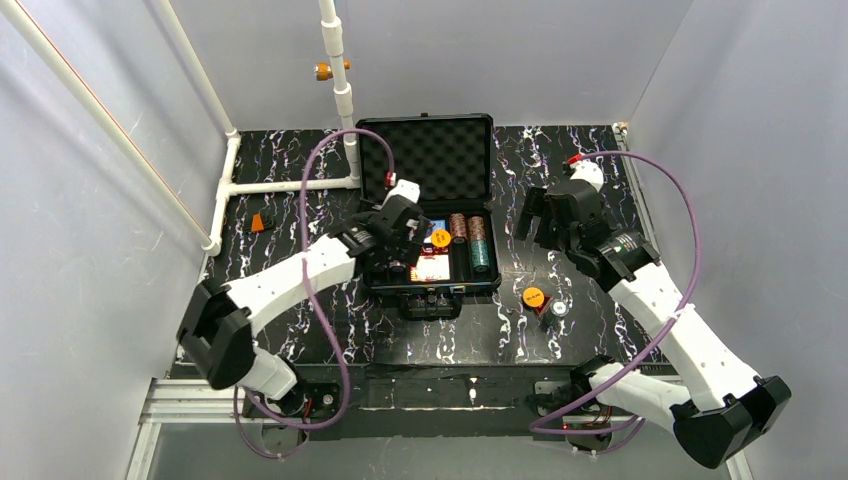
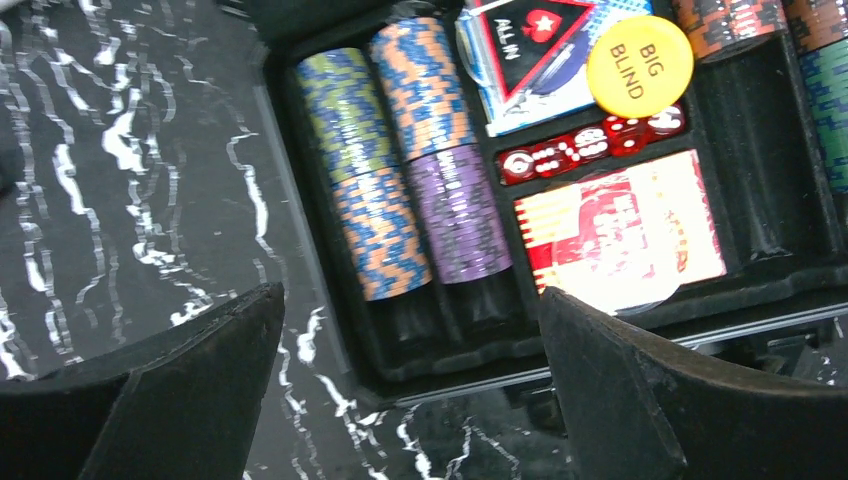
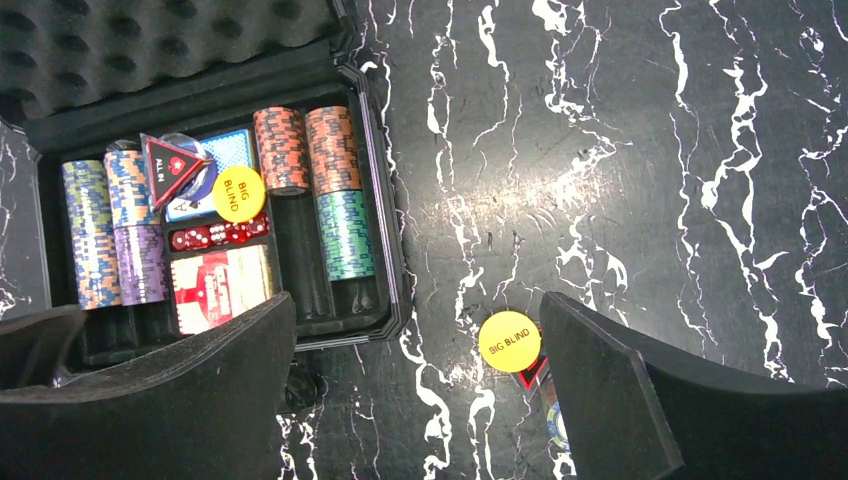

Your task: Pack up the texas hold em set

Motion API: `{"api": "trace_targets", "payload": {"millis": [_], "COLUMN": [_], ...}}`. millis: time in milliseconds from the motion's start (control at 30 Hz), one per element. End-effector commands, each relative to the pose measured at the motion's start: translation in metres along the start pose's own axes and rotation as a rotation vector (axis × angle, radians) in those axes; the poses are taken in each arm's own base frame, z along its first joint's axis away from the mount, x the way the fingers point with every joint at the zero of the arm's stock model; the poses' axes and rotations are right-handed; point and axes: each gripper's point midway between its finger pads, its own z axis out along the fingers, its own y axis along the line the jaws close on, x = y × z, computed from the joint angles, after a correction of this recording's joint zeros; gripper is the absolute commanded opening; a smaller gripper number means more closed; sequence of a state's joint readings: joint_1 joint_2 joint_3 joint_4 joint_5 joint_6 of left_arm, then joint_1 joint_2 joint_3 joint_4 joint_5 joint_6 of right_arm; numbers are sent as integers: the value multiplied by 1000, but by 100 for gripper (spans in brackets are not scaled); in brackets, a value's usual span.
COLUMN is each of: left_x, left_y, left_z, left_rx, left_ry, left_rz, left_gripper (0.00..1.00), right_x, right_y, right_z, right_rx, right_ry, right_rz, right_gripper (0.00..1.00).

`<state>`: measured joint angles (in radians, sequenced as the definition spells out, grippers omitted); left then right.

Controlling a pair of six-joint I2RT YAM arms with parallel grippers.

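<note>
The texas hold em set's black case (image 1: 432, 288) lies open at mid-table, its egg-crate foam lid (image 1: 438, 158) standing back. Inside are multicoloured chip rows (image 2: 405, 160), red dice (image 2: 590, 148), a red card deck (image 2: 620, 235) and a yellow BIG BLIND disc (image 2: 640, 65). My left gripper (image 2: 415, 400) hangs open over the case's near-left corner, holding nothing. Right of the case, my right gripper (image 3: 415, 400) stands open above the table. A second yellow BIG BLIND disc (image 3: 509, 341) lies on the table by its right finger, with a red-edged marker and a chip partly hidden beneath.
A small orange block (image 1: 258, 222) lies at the far left of the black marbled table (image 1: 320, 320). A white pipe frame (image 1: 290, 184) runs along the back left. A stack of chips sits beside the loose yellow disc. Grey walls enclose three sides.
</note>
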<state>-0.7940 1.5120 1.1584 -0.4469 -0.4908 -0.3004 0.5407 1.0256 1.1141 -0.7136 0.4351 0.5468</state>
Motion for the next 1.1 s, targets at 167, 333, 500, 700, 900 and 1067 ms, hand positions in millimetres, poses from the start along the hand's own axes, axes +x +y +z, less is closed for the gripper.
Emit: {"api": "trace_targets", "payload": {"millis": [167, 333, 500, 700, 900, 1067], "left_x": [-8, -13, -8, -4, -5, -5], "left_y": [69, 80, 92, 92, 99, 99], "left_z": [-41, -57, -57, -57, -61, -61], "left_rx": [-114, -119, -168, -163, -189, -192], "left_ry": [-141, -179, -200, -200, -214, -213], "left_rz": [65, 106, 164, 155, 162, 167], "left_gripper": [98, 98, 98, 98, 98, 98], "right_x": [34, 61, 84, 113, 131, 133], "right_y": [-2, 1, 2, -7, -21, -35], "right_z": [9, 17, 24, 33, 42, 49], "right_rx": [12, 15, 21, 75, 139, 196], "right_ry": [132, 246, 335, 439, 493, 499], "right_rz": [-10, -11, 3, -10, -61, -105], "right_gripper": [98, 98, 98, 98, 98, 98]}}
